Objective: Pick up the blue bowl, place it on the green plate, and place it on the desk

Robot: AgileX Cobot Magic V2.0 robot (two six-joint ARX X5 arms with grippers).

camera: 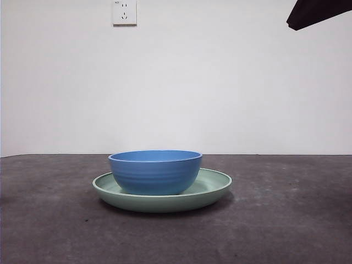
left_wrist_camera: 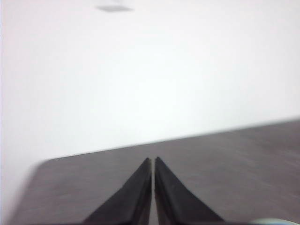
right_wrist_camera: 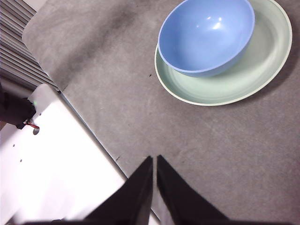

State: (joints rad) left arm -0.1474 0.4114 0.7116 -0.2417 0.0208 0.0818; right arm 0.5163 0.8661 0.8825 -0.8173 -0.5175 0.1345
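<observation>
White wall behind, with a socket (camera: 124,12) high up; the desk (camera: 286,220) dark and matte. The blue bowl (camera: 155,171) sits upright in the green plate (camera: 217,184), off-centre toward one rim; both well ahead of the right gripper (right_wrist_camera: 154,159), whose fingers are pressed together and hold nothing; the left gripper (left_wrist_camera: 153,161) likewise closed and empty, facing bare desk and wall.

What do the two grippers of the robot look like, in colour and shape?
The left gripper and the right gripper look alike: each has two matte black jaws, long and flat, tapering to thin pointed tips. No markings or cables show on them. In the front view, one arm shows only as a black tip.
</observation>
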